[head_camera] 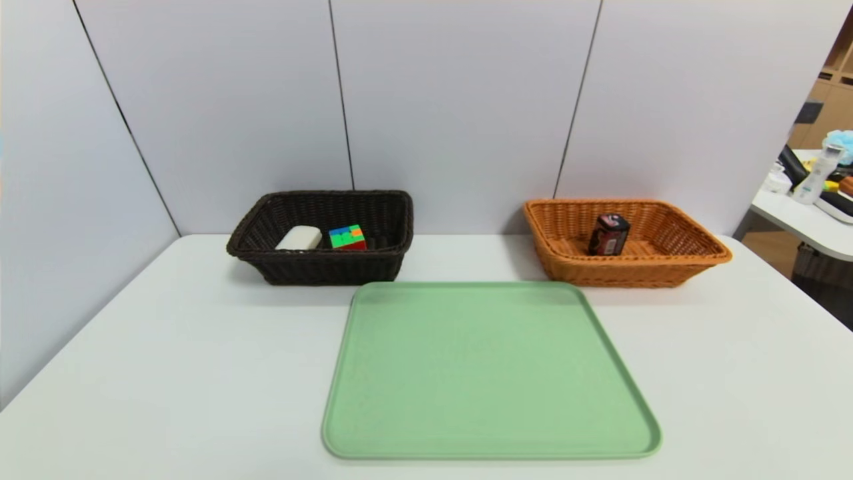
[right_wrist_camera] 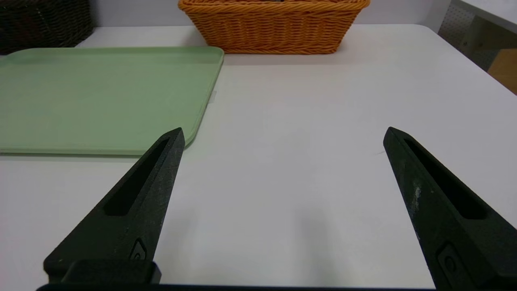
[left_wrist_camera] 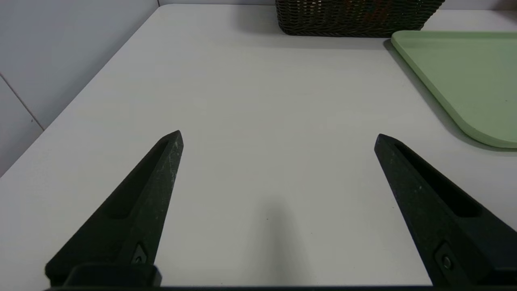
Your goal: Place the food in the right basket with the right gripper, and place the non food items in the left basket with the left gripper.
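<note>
Head view first: the sorting looks finished, with each item in the basket the task asks for and neither arm reaching into the scene. The black packet (head_camera: 609,235), which I take to be the food, stands inside the orange-tan basket (head_camera: 633,274) on the right, leaning a little as far as I can tell, since the front rim hides its base. In the dark brown basket (head_camera: 326,270) on the left lie the white bar (head_camera: 300,238) and, just beside it, the puzzle cube (head_camera: 348,238), its green, blue and orange top showing above the rim. Between and in front of the two baskets, the green tray (head_camera: 490,373) sits bare on the white counter (head_camera: 200,373). The left wrist view shows the left gripper (left_wrist_camera: 278,135) released, its fingers spread wide over the counter with nothing between them. The right gripper (right_wrist_camera: 284,130) is likewise released and holds nothing, spread above the counter on its own side of the tray. The step in hand, as I judge it, is the close of the job: the next move calls for no further grasp, only for both arms to rest well apart from the baskets, so that neither rim gets knocked.
</note>
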Robot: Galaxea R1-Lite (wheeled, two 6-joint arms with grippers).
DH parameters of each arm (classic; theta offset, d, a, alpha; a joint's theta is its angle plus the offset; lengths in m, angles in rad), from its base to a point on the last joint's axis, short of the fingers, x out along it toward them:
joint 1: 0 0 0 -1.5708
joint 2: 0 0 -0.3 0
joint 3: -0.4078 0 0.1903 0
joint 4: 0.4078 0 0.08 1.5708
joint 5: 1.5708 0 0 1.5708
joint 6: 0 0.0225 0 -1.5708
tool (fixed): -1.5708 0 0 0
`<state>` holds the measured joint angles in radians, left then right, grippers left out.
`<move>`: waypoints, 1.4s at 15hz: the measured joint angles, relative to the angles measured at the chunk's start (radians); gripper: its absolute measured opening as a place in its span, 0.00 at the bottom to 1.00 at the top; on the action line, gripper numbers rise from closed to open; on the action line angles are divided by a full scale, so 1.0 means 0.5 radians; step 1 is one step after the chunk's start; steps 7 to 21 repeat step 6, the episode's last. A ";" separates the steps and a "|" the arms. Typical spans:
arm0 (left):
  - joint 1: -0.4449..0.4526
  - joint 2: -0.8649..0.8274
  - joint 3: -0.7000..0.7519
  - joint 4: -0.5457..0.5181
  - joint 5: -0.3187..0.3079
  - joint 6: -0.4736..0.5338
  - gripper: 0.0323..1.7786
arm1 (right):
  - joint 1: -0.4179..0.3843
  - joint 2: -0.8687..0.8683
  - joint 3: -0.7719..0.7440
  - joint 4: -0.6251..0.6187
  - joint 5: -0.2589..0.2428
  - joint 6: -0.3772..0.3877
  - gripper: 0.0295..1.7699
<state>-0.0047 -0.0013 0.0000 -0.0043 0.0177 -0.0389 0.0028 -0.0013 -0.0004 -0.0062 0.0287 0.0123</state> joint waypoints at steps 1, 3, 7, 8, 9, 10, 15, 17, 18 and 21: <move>0.000 0.000 0.000 0.000 0.001 0.000 0.95 | 0.000 0.000 0.000 0.000 -0.011 0.008 0.96; 0.000 0.000 0.000 0.001 0.001 -0.002 0.95 | 0.000 0.001 0.000 -0.003 -0.048 0.014 0.96; 0.000 0.000 0.000 0.000 0.001 0.000 0.95 | 0.000 0.000 0.000 -0.002 -0.056 0.052 0.96; 0.000 0.000 0.000 0.000 0.001 0.000 0.95 | 0.000 0.000 0.000 -0.002 -0.056 0.052 0.96; 0.000 0.000 0.000 0.000 0.001 0.000 0.95 | 0.000 0.000 0.000 -0.002 -0.056 0.052 0.96; 0.000 0.000 0.000 0.000 0.001 0.000 0.95 | 0.000 0.000 0.000 -0.002 -0.056 0.052 0.96; 0.000 0.000 0.000 0.000 0.001 0.000 0.95 | 0.000 0.000 0.000 -0.002 -0.056 0.052 0.96; 0.000 0.000 0.000 0.000 0.001 0.000 0.95 | 0.000 0.000 0.000 -0.002 -0.056 0.052 0.96; 0.000 0.000 0.000 0.000 0.001 0.000 0.95 | 0.000 0.000 0.000 -0.002 -0.056 0.052 0.96; 0.000 0.000 0.000 0.000 0.001 0.000 0.95 | 0.000 0.000 0.000 -0.002 -0.056 0.052 0.96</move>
